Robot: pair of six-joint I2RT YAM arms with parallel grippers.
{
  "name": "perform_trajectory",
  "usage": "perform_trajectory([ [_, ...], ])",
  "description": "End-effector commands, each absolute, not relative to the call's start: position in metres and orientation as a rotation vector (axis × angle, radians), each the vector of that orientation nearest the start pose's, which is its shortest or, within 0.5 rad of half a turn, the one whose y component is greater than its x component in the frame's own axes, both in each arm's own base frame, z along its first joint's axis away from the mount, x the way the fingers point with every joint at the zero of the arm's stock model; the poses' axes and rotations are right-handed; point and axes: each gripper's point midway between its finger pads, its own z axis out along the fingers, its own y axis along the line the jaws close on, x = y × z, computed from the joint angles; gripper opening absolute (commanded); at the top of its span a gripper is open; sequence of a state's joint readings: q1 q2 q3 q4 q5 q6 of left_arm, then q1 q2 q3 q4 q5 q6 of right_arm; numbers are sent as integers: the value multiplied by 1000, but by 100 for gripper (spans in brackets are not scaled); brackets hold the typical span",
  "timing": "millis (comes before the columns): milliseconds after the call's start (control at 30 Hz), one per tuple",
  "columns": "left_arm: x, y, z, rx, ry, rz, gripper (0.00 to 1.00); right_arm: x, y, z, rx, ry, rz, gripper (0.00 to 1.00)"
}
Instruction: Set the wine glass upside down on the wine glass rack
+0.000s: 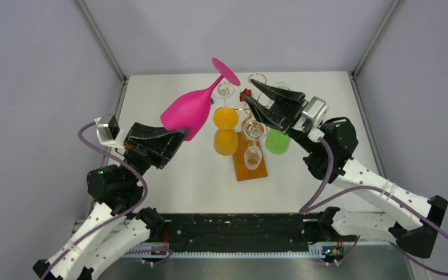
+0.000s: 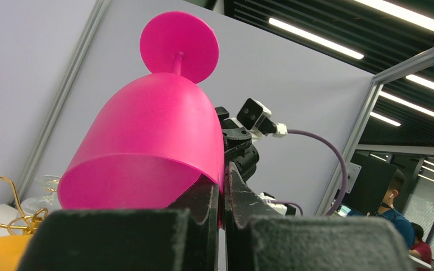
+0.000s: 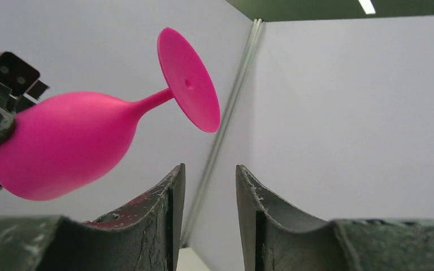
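The pink wine glass is held in the air, tilted, with its foot pointing up and back toward the rack. My left gripper is shut on the rim of its bowl, one finger inside and one outside. The wine glass rack, gold wire on an orange-brown base, stands mid-table just right of the glass. My right gripper hovers open beside the foot, over the rack. In the right wrist view the glass is up and left of the fingers, with nothing between them.
The rack carries an orange glass, clear glasses and a green one. Gold scrolls and an orange glass show low left in the left wrist view. Grey walls enclose the table.
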State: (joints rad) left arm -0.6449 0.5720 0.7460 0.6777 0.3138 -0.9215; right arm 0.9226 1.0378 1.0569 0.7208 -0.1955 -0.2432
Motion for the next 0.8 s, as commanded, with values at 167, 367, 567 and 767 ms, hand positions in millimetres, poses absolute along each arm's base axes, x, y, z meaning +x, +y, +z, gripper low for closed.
perform_trajectory([
  [167,107,-185,522,217,812,-1592,0,166,294,568,-744,353,459,38],
  [367,109,-187,521,212,822,-1598,0,164,301,573,-707,335,397,38],
  [567,108,-185,522,203,816,-1597,0,168,298,577,-645,342,299,38],
  [767,109,-183,522,196,822,-1584,0,174,292,572,-607,370,265,39],
])
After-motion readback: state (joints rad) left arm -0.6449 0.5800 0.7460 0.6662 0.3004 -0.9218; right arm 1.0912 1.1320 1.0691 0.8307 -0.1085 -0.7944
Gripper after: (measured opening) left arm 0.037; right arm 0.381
